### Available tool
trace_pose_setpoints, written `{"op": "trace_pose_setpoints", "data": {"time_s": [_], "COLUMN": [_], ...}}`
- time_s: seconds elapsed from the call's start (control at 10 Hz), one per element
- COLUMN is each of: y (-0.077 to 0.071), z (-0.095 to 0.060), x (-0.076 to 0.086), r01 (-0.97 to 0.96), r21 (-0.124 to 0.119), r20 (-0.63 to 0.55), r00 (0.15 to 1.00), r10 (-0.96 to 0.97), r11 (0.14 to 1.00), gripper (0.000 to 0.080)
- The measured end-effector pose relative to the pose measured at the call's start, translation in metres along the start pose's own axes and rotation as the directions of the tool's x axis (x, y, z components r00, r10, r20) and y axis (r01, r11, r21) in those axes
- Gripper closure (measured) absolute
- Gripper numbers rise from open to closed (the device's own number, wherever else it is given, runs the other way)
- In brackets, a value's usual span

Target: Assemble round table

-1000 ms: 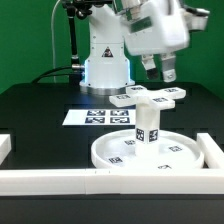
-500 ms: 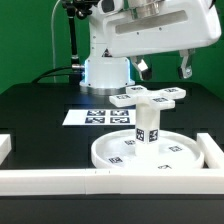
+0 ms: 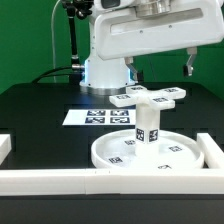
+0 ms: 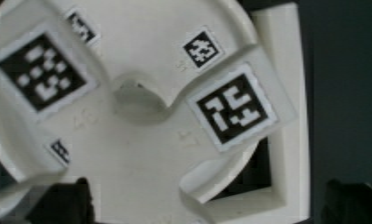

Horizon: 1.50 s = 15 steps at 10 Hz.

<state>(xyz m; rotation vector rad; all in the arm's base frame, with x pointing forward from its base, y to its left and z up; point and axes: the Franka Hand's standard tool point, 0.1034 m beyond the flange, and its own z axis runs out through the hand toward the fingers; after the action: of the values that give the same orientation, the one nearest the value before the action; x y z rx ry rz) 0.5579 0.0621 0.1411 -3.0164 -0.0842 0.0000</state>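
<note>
My pincer (image 3: 160, 66) hangs open and empty at the frame's top. Below it the cross base (image 3: 150, 96) sits on the leg (image 3: 147, 123), which stands upright on the disc (image 3: 150, 155). The disc is tucked by the rail (image 3: 50, 180), I think so nothing slides.

The marker board (image 3: 97, 116) lies flat on the black table (image 3: 35, 112); white border rails (image 3: 50, 181) edge its near side.

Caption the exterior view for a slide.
Open jaws hang over the cross-shaped base; the leg stands upright on the round disc.
</note>
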Motion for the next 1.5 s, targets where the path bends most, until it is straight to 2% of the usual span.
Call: {"op": "trace_pose_setpoints", "data": {"time_s": [0.1, 0.2, 0.5, 0.6, 0.8, 0.9, 1.2, 1.3, 1.5], "y": [0.0, 0.002, 0.006, 0.01, 0.016, 0.018, 0.022, 0.025, 0.029], "z": [-0.001, -0.001, 0.0, 0.002, 0.006, 0.006, 0.009, 0.012, 0.016], "x": [0.004, 0.007, 0.006, 0.006, 0.001, 0.001, 0.001, 0.0, 0.0], "r01": [0.144, 0.172, 0.396, 0.564, 0.742, 0.832, 0.927, 0.943, 0.928], "r21": [-0.015, -0.019, -0.019, -0.042, -0.037, -0.04, -0.034, -0.027, -0.024], "r20": [0.033, 0.016, 0.022, 0.007, 0.038, 0.06, 0.074, 0.077, 0.079], "r00": [0.989, 0.985, 0.918, 0.825, 0.671, 0.555, 0.376, 0.332, 0.372], "r10": [-0.143, -0.172, -0.396, -0.564, -0.741, -0.829, -0.924, -0.94, -0.925], "r11": [0.989, 0.985, 0.918, 0.825, 0.67, 0.554, 0.375, 0.331, 0.371], "gripper": [0.015, 0.015, 0.015, 0.015, 0.015, 0.015, 0.015, 0.015, 0.015]}}
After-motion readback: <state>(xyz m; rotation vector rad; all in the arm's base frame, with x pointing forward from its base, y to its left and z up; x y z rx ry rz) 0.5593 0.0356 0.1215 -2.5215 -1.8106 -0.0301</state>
